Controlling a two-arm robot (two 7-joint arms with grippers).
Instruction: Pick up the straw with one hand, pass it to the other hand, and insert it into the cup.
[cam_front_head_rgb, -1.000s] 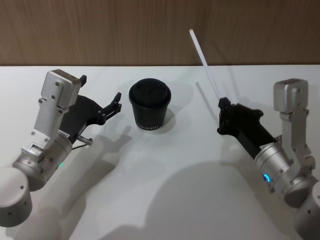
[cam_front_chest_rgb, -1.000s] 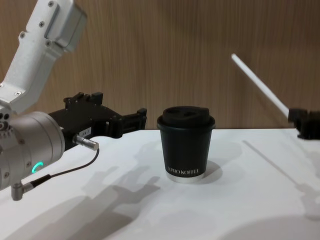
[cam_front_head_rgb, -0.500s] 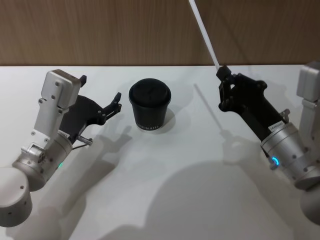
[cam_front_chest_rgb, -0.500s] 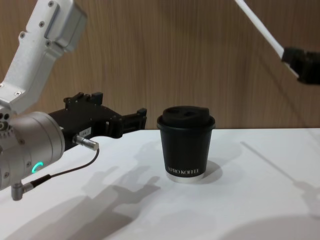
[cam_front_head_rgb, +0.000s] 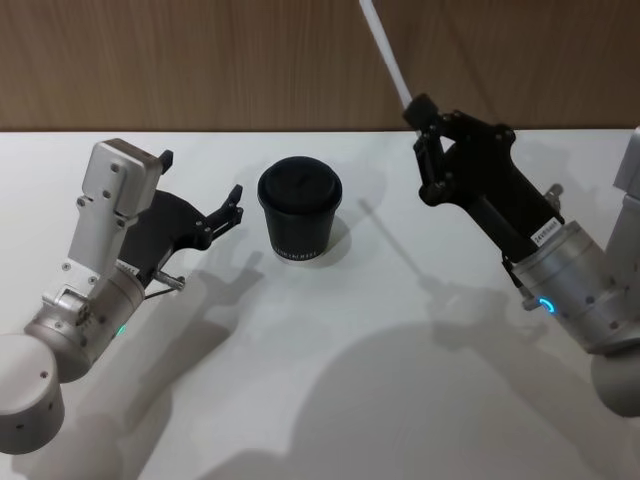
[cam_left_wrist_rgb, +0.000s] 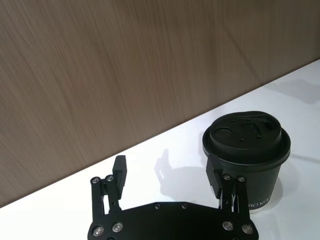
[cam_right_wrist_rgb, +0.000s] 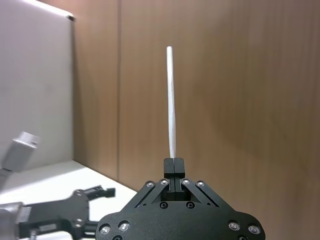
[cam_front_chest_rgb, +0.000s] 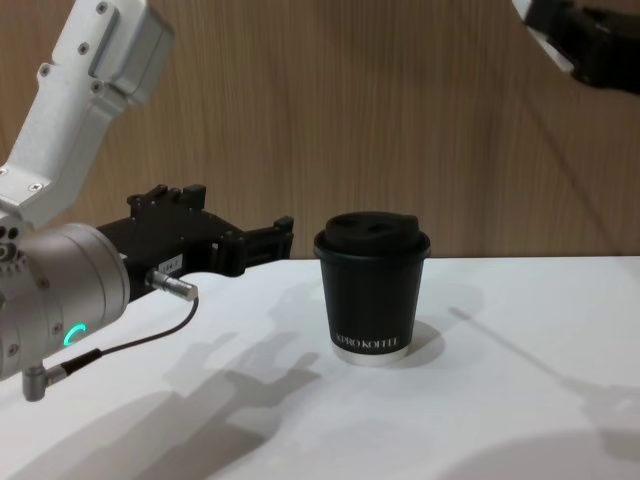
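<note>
While the right gripper (cam_front_head_rgb: 420, 108) hangs raised to the right of the cup (cam_front_head_rgb: 299, 212), its fingers pinch the lower end of the straw (cam_front_head_rgb: 386, 52), which slants up across the wood wall (cam_front_head_rgb: 200, 60). The left gripper (cam_front_head_rgb: 200, 177) hovers just left of the cup, fingers spread wide. The lidded cup stands upright on the white table (cam_front_head_rgb: 330, 360).

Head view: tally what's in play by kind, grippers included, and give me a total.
Straws: 1, the straw, raised above the table.
Cups: 1, the cup, lid on.
Grippers: 2, the left gripper open beside the cup, the right gripper shut on the straw.
Total: 4.
</note>
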